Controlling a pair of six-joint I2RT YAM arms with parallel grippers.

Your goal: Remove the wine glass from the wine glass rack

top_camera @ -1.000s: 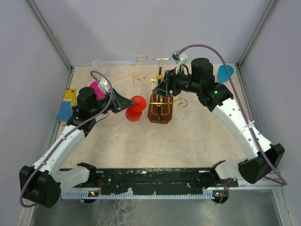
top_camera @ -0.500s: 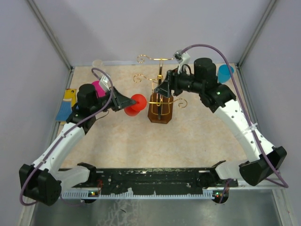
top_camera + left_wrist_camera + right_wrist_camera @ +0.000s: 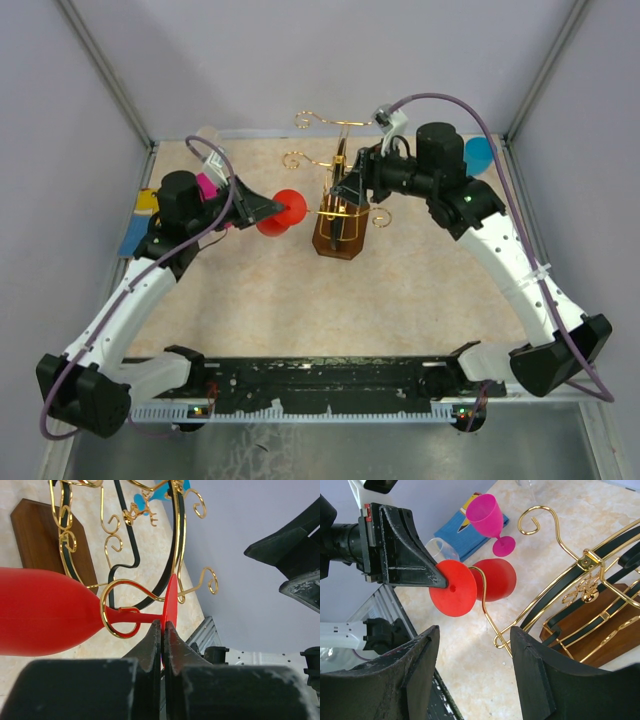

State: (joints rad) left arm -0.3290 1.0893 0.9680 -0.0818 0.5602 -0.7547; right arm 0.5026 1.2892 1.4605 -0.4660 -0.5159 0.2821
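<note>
Now my left gripper pinches the red wine glass by its foot, so the stem can slide out of the gold hook on the rack, while my right gripper hangs spread nearby.

Wine glass: smooth, opaque red plastic. Wine glass rack: glossy gold metal wire, satin dark wooden base. Desk: smooth, marbled beige surface.
</note>
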